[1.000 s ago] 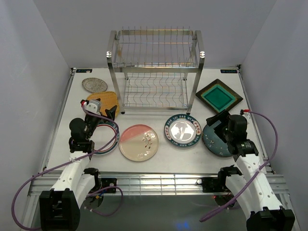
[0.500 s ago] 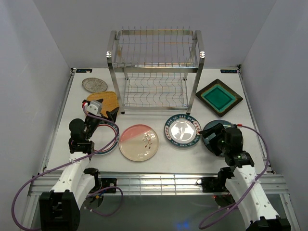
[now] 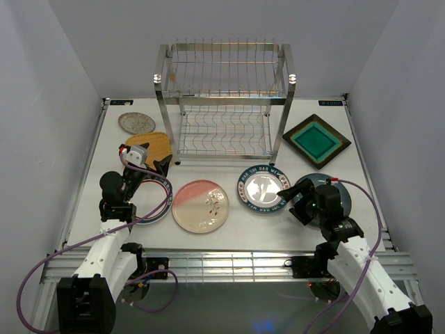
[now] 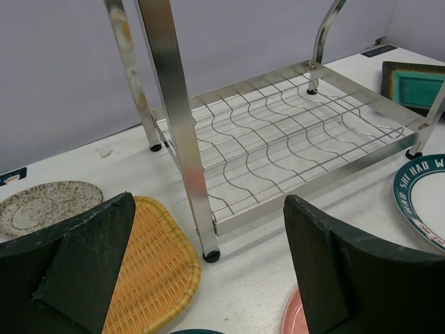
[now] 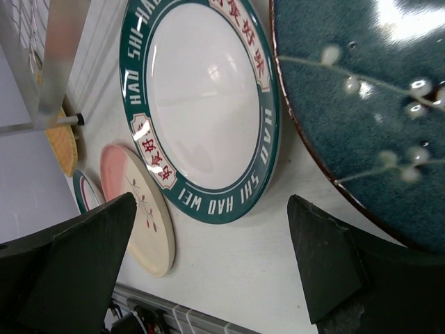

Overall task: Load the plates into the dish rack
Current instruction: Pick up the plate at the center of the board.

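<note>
All 7 plates (image 3: 200, 205) flat on tbl (image 3: 229, 169), outside dish rack (image 3: 224, 99).

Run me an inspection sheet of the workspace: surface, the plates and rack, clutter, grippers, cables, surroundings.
Surface: white table, no spills visible.
Job's things: dish rack at the back, no plates on either tier. Seven plates lie flat: silver-grey plate, yellow woven plate, green-rimmed plate partly under the left arm, pink-cream plate, lettered teal-rimmed plate, dark blue plate, brown square plate.
Clutter: nothing seen.
Grippers: left gripper open, facing the rack's lower tier; right gripper open, low over the teal-rimmed and dark blue plates. Neither holds anything.
Cables: left purple cable and right purple cable loop beside the arms.
Surroundings: plain grey walls.
</note>
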{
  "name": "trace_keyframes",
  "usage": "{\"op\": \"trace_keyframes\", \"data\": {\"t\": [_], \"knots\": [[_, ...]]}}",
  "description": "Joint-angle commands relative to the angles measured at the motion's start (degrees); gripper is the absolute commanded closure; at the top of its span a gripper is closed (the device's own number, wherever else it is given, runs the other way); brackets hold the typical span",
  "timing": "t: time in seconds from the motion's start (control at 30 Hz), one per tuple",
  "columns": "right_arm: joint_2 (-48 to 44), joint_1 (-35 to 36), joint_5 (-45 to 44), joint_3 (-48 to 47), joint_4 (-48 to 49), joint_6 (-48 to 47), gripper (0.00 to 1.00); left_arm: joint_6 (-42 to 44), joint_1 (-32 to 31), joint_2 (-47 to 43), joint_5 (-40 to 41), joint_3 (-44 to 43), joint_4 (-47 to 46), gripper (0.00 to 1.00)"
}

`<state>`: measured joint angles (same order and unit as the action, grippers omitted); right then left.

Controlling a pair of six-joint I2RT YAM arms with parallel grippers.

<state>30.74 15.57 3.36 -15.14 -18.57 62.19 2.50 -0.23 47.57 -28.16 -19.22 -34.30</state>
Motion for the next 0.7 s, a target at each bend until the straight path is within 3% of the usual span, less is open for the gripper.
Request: {"op": "trace_keyframes", "data": {"t": [0.0, 0.13, 0.67], "knots": [[1.07, 4.28, -3.96, 0.28, 3.71, 3.63, 0.05, 0.05, -0.3, -0.37, -0.67, -0.03, -0.06, 0.02], [1.34, 9.55, -9.59, 1.51, 4.59, 7.76, 0.07, 0.05, -0.3, -0.73, -0.58, 0.15, -0.06, 0.02], [2.83, 10.71, -13.9, 5.82, 8.8, 14.44, 0.26, 0.05, -0.3, -0.73, -0.84, 0.15, -0.06, 0.02]]}}
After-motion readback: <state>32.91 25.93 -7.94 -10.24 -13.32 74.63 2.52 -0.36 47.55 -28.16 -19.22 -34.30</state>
